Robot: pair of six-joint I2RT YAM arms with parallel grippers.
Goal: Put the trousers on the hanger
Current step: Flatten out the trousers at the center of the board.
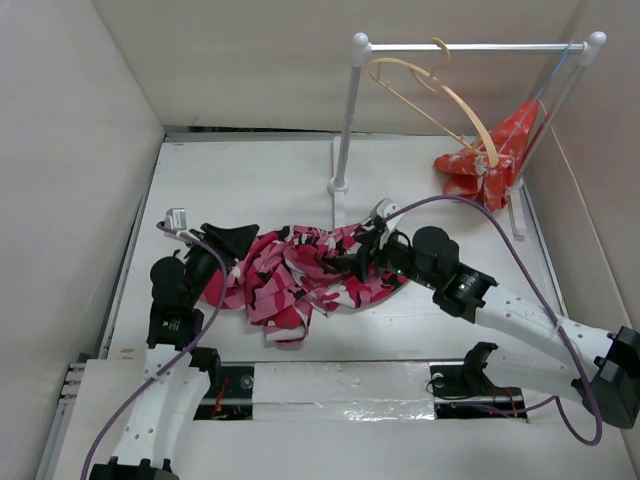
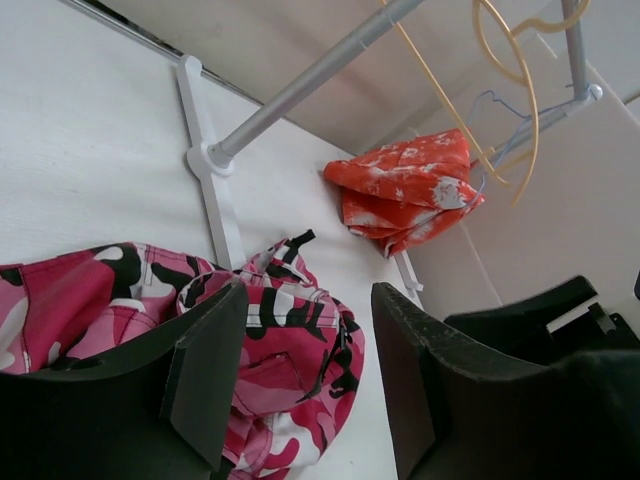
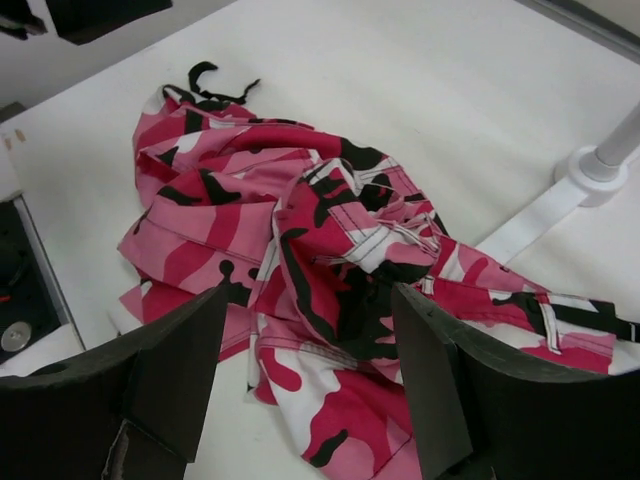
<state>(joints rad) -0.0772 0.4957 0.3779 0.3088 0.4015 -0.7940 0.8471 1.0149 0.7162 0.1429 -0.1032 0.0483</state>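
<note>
Top external view shows you one pair of camouflage trousers crumpled on the table, and one wooden hanger on the rail (one red-orange cloth hangs beside). The left gripper and the right gripper both gape wide, holding nothing.

No readable text, label or number anywhere
</note>
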